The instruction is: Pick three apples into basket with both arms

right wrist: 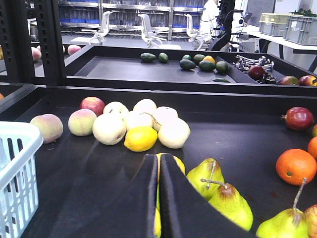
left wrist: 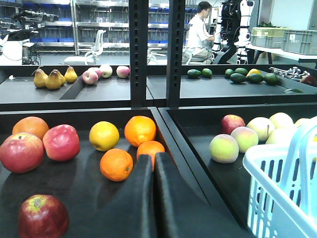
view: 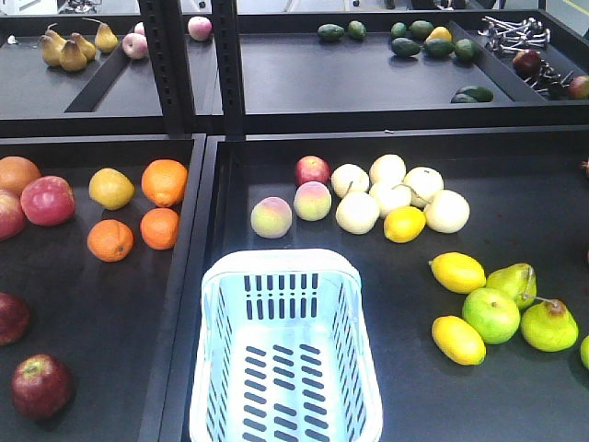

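One dark red round apple (left wrist: 43,216) is lying on the matte black tray (left wrist: 74,198), just below and to the left of the left gripper (left wrist: 154,159), its yellow-flecked stem end tipping upward. The left gripper is reaching level and forward, low over that tray. Its two smooth black fingers (left wrist: 141,198) are pressing flat together along a single seam, gripping nothing. A second dark red apple (view: 9,318), cut by the frame edge in the front view, is sitting farther out to its left. Just past the fingertips, dimpled oranges (left wrist: 116,164) are clustering, and two lighter pinkish-red apples (left wrist: 61,142) are lying ahead and to the left.

The pale blue-white slotted plastic basket (view: 285,267) is standing upright between the two grippers, right of the left one and left of the right one. Its mouth is facing up, and its long axis is running fore and aft, the same way the fingers are pointing.

The right gripper (right wrist: 158,159) is also pointing level and forward, its black fingers (right wrist: 178,208) closing tight against each other with nothing between them. Glossy green pears (right wrist: 210,176) are lying just right of its tips, and a smooth yellow lemon (right wrist: 140,138) is sitting just ahead. A third dark red apple (right wrist: 299,118) is resting well off to its right, its stem pointing back toward the gripper.
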